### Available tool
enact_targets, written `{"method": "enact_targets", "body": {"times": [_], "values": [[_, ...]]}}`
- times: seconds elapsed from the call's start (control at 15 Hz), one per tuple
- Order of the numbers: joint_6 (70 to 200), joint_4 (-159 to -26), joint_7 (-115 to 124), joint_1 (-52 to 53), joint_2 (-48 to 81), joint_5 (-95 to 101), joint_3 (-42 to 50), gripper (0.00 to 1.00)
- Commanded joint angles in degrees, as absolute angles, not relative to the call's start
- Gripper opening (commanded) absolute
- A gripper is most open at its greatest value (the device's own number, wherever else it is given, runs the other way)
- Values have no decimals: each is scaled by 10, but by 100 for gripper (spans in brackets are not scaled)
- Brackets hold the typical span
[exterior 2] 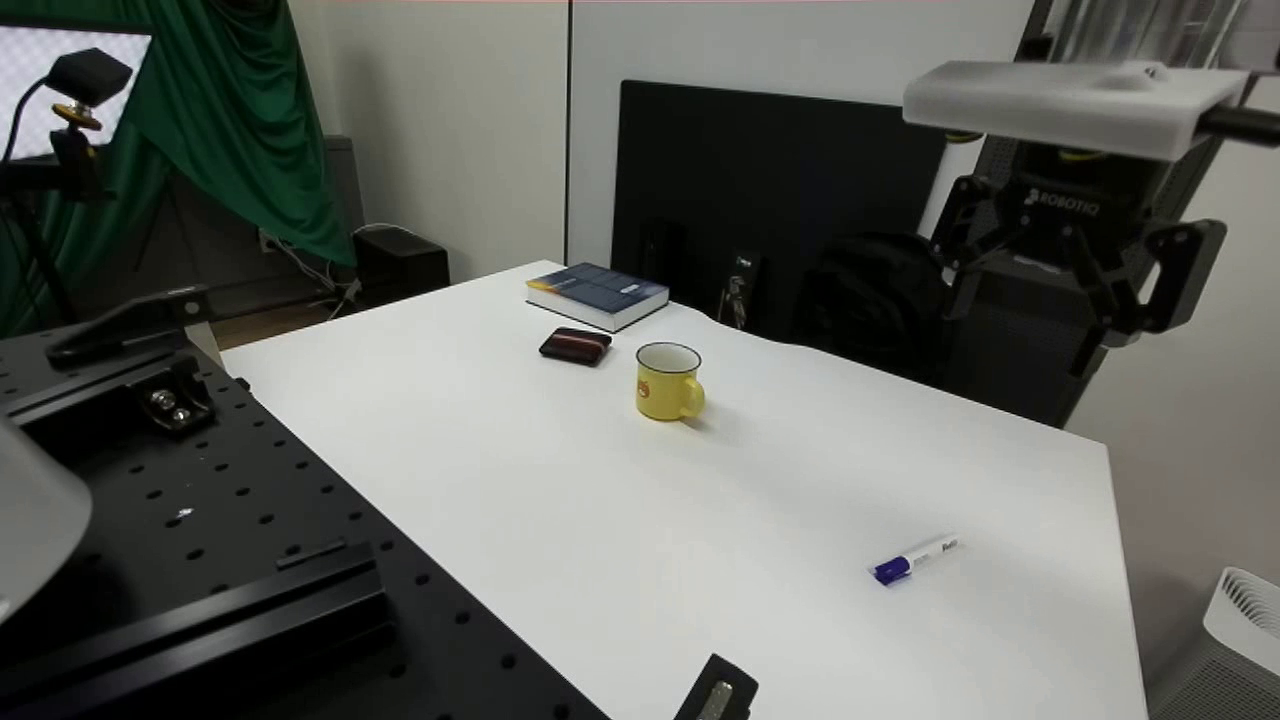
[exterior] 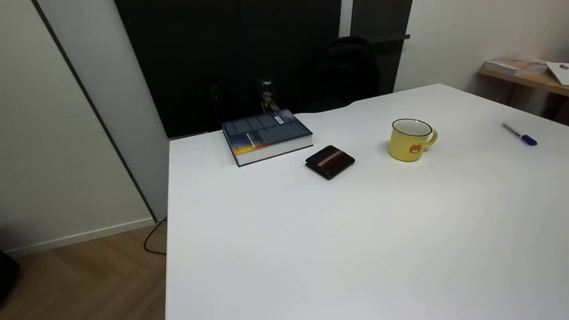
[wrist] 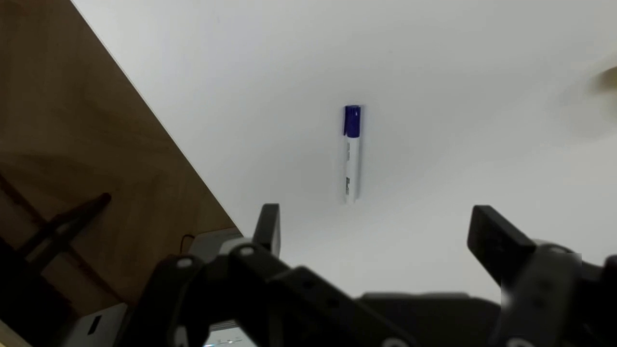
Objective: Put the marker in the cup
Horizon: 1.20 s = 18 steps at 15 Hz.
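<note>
The marker (exterior: pixel 519 134) is a white pen with a blue cap, lying flat on the white table. It also shows in an exterior view (exterior 2: pixel 914 560) and, with its cap pointing up, in the wrist view (wrist: pixel 353 154). The cup (exterior: pixel 408 141) is a yellow mug with a dark rim and a side handle. It stands upright and also shows in an exterior view (exterior 2: pixel 667 384). Only a blurred yellowish edge (wrist: pixel 608 79) is at the wrist view's right border. My gripper (exterior 2: pixel 1027 322) hangs well above the table. In the wrist view its fingers (wrist: pixel 381 232) are wide apart with nothing between them.
A black wallet (exterior: pixel 330 162) and a thick blue book (exterior: pixel 268 136) lie on the table (exterior: pixel 338 249) on the cup's far side from the marker. A black perforated base plate (exterior 2: pixel 300 560) borders the table. A dark screen stands behind the book.
</note>
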<state>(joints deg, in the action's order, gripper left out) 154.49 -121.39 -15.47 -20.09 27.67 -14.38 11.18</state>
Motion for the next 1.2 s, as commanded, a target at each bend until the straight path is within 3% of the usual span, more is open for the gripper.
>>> {"method": "enact_targets", "body": {"times": [0.0, 1.13], "values": [[1557, -1142, -102, -203, 350, -123, 105, 100], [1570, -855, 52, -173, 638, -109, 113, 100]]}}
